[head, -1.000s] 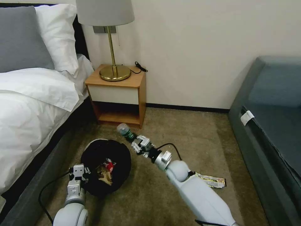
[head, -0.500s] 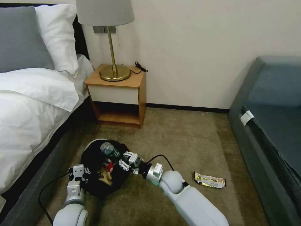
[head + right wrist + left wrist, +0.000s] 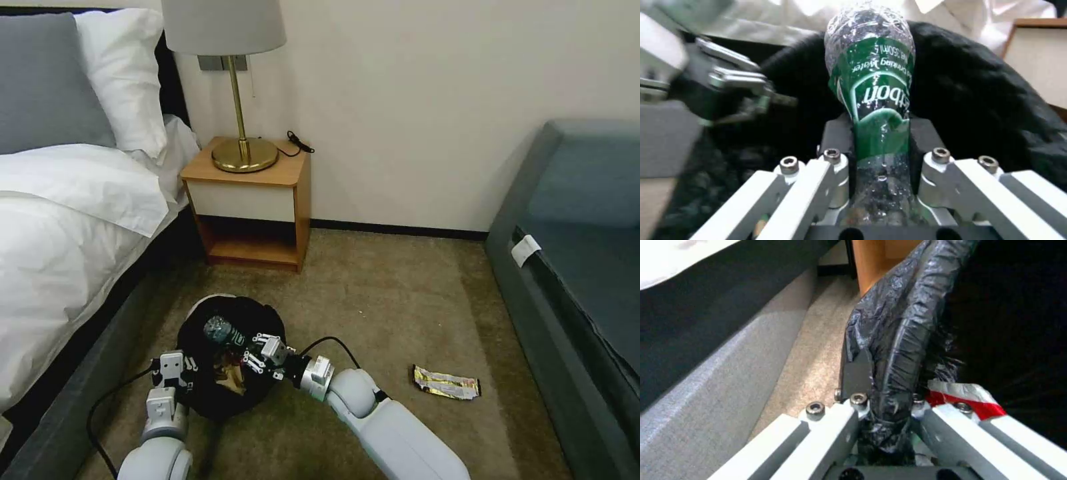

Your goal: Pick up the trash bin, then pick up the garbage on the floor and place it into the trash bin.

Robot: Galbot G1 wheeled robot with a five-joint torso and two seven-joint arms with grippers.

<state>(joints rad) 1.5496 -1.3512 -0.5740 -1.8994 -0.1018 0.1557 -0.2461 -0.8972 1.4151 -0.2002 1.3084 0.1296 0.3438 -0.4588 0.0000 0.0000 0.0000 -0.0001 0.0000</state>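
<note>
The trash bin point(image 3: 200, 337), white with a crinkled black bag, stands on the carpet beside the bed. My left gripper point(image 3: 172, 375) is shut on its left rim, and the black bag point(image 3: 893, 350) is pinched between the fingers. My right gripper point(image 3: 259, 352) is shut on a clear bottle with a green label point(image 3: 220, 329), held over the bin's mouth and pointing toward the bed. In the right wrist view the bottle point(image 3: 871, 96) sits clamped between the two fingers above the black liner point(image 3: 982, 103). Brown paper point(image 3: 230, 379) and a red packet point(image 3: 967, 400) lie inside the bin. A gold-white wrapper point(image 3: 445, 383) lies on the floor to the right.
A bed point(image 3: 60, 220) runs along the left. A wooden nightstand point(image 3: 250, 207) with a brass lamp point(image 3: 240, 113) stands against the wall behind the bin. A dark sofa point(image 3: 580, 267) borders the right. Open carpet point(image 3: 393, 300) lies between.
My right arm swung the bottle left and down, from in front of the nightstand to over the bin's mouth. The left gripper kept its hold on the rim.
</note>
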